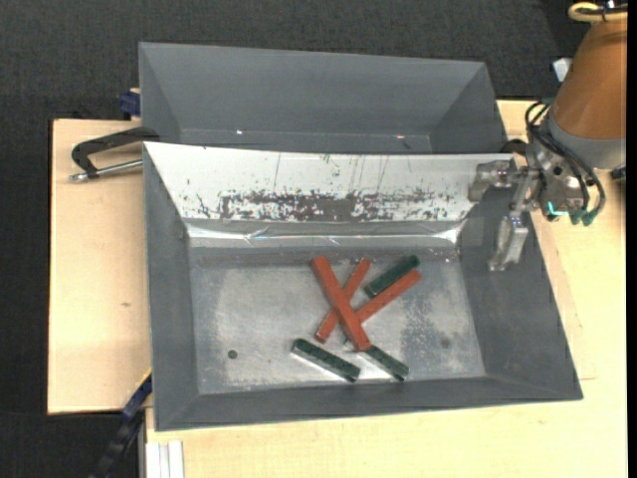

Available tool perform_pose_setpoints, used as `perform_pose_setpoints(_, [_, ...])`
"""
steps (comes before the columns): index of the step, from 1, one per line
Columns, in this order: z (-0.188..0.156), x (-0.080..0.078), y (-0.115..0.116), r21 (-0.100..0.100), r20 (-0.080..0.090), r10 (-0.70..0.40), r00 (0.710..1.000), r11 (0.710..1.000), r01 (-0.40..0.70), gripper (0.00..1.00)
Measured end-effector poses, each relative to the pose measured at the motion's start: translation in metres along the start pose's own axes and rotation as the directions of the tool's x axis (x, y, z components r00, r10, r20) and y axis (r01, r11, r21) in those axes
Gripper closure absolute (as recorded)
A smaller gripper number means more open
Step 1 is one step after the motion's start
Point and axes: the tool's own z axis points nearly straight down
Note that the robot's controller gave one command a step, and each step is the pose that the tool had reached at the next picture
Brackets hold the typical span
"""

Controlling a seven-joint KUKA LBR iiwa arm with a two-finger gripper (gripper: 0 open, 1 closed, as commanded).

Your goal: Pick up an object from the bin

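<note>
gripper (506,247) by right wall of bin (520,317) — grip unreadable, crossed red sticks (341,305) mid-floor

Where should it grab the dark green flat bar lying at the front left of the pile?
Probably its left half, from straight above, the tool closing across the narrow width: the dark green flat bar lies flat, that end clear of the red flat bars.

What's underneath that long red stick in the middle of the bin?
The long red stick lies across a second red stick, with a third red stick meeting it from the right. Where they cross, it covers them and the bin floor.
</note>
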Motion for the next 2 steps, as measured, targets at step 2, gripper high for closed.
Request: perform_pose_setpoints(2, [0.127, 0.015, 0.033, -0.001, 0.002, 0.096, 0.995, 0.995, -0.096, 0.0])
